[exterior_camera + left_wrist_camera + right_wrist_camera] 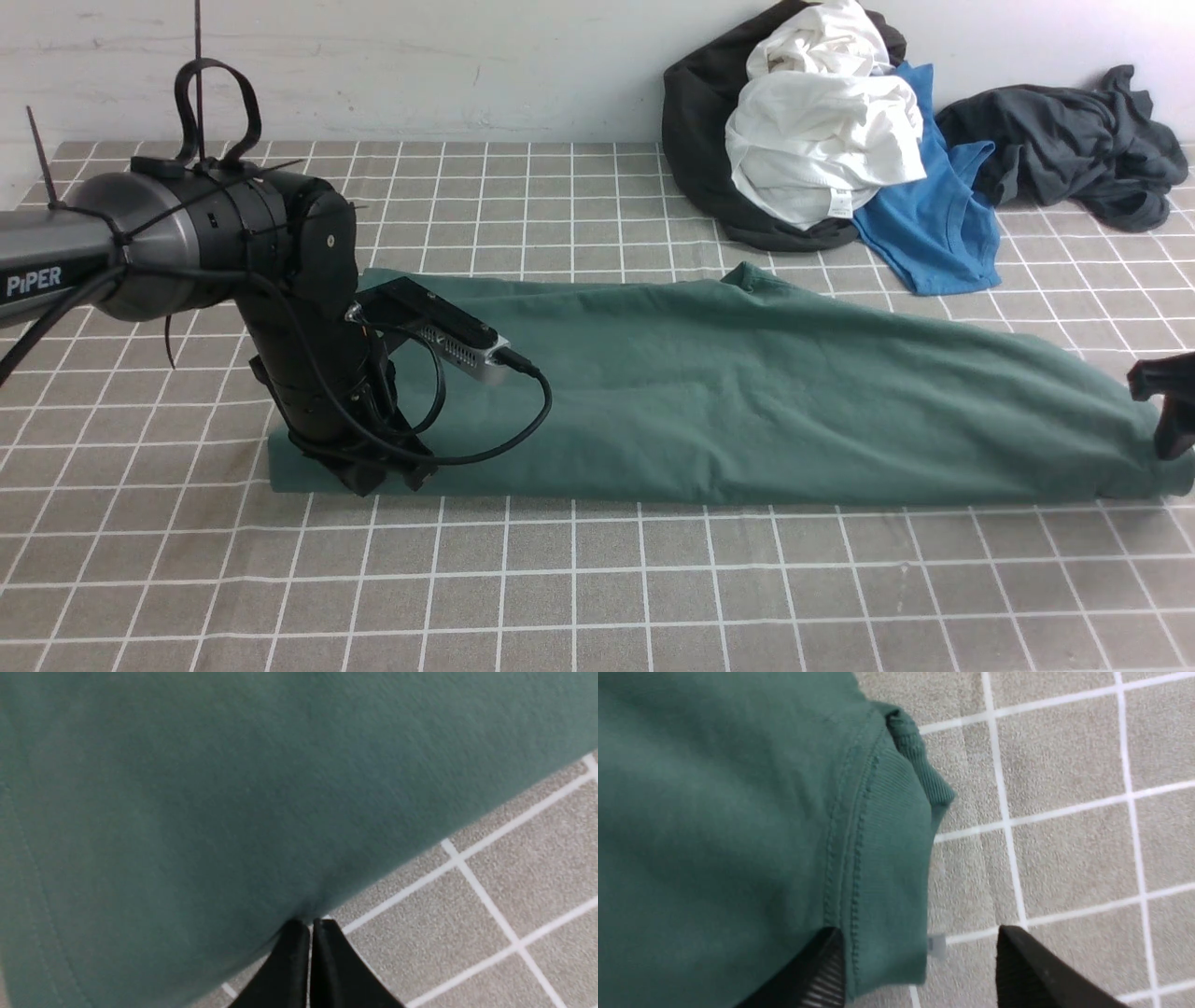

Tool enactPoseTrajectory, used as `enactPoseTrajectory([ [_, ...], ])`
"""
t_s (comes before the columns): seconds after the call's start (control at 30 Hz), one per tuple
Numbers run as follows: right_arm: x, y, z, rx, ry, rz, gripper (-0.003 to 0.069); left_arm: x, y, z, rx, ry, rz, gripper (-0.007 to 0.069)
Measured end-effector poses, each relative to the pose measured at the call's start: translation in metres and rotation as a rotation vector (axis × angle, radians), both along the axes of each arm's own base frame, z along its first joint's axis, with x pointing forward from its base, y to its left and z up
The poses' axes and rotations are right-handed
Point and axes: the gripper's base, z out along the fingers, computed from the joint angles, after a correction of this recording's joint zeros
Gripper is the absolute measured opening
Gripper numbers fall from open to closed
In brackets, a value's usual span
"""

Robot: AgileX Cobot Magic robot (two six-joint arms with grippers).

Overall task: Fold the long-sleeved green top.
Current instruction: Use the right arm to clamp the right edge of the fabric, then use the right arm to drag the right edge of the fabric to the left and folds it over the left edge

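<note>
Now the green long-sleeved top [747,401] lies across the middle of the table as one long folded band. It runs from the left arm's side to the right edge of the front view. Under it is a grey-brown table cover with a white grid [597,597].

At the left end of the band, the left gripper [387,476] points down onto the near edge of the top. In the left wrist view its two black fingertips [289,961] are pressed together, with only a thin line between them. They meet the cloth exactly at its edge but hold no cloth between them.

At the right end, the right gripper [1167,415] shows only partly in the front view, just above the end of the band. In the right wrist view its fingers are spread wide. One finger [817,975] rests over the green fabric, just beside a ribbed band with a stitched seam [878,826]. The other finger [1041,975] is over the bare table cover, apart from the cloth. A small pale tag [937,945] sticks out from the edge of the fabric between them.

Far behind, against the wall, other clothes lie in a heap: a white shirt [822,140] on a black garment [695,159], a blue T-shirt [934,224] beside them, and a dark grey garment [1064,140] further right. None of them touches the green top.
</note>
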Motion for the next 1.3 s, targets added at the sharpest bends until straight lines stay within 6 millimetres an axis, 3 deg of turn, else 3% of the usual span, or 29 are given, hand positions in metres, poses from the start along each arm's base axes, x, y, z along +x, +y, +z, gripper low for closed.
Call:
enactPoseTrajectory([
  [0.13,0.008,0.004,-0.020,0.056,-0.005,-0.029,0.0507,0.002,0.000,-0.002,-0.001,-0.007,-0.001,-0.0007],
  [0.33,0.015,0.019,-0.038,0.078,0.022,0.027,0.0510,0.002,-0.001,-0.003,-0.001,-0.008,-0.007,-0.0007],
  [0.47,0.016,0.022,-0.038,0.077,0.020,0.043,0.0424,0.002,-0.001,-0.003,-0.001,-0.008,-0.008,-0.0007],
  [0.57,0.017,0.022,-0.037,0.068,0.020,0.053,0.0297,0.002,-0.001,-0.003,-0.001,-0.009,-0.011,-0.0007],
  [0.63,0.018,0.019,-0.032,0.034,0.032,0.080,0.0155,0.002,-0.001,-0.003,-0.001,-0.009,-0.012,-0.0007],
  [0.67,0.019,0.018,-0.030,0.029,0.029,0.082,0.0131,0.002,-0.001,-0.003,-0.001,-0.009,-0.012,-0.0007],
  [0.7,0.020,0.016,-0.019,-0.007,0.024,0.098,0.0054,0.002,0.000,-0.002,0.000,-0.009,-0.014,-0.0007],
  [0.77,0.021,0.012,0.000,-0.075,0.005,0.115,0.0019,0.001,0.000,0.002,0.004,-0.017,-0.018,-0.0007],
  [0.8,0.022,0.012,0.002,-0.075,0.001,0.113,0.0018,0.001,0.001,0.003,0.005,-0.020,-0.019,-0.0007],
  [0.93,0.019,0.001,0.064,-0.236,-0.092,0.097,0.0013,-0.006,0.008,0.040,0.034,-0.126,-0.036,-0.0007],
  [0.97,0.019,0.001,0.067,-0.239,-0.100,0.097,0.0012,-0.006,0.008,0.040,0.036,-0.127,-0.035,-0.0007],
  [1.0,0.017,0.002,0.089,-0.248,-0.145,0.085,0.0013,-0.010,0.011,0.055,0.041,-0.172,-0.029,-0.0007],
  [1.07,0.015,0.008,0.111,-0.246,-0.198,0.085,0.0013,-0.015,0.014,0.072,0.045,-0.220,-0.023,-0.0007],
  [1.1,0.014,0.023,0.137,-0.235,-0.267,0.122,0.0013,-0.024,0.019,0.096,0.045,-0.289,-0.006,-0.0007],
  [1.17,0.014,0.048,0.162,-0.207,-0.348,0.193,0.0013,-0.034,0.023,0.118,0.043,-0.353,0.011,-0.0007],
  [1.2,0.014,0.051,0.165,-0.209,-0.356,0.204,0.0013,-0.037,0.024,0.123,0.041,-0.366,0.013,-0.0007],
  [1.27,0.017,0.104,0.188,-0.148,-0.449,0.368,0.0013,-0.052,0.031,0.150,0.036,-0.451,0.042,-0.0007],
  [1.3,0.017,0.104,0.190,-0.144,-0.454,0.367,0.0013,-0.053,0.032,0.152,0.034,-0.458,0.044,-0.0007],
])
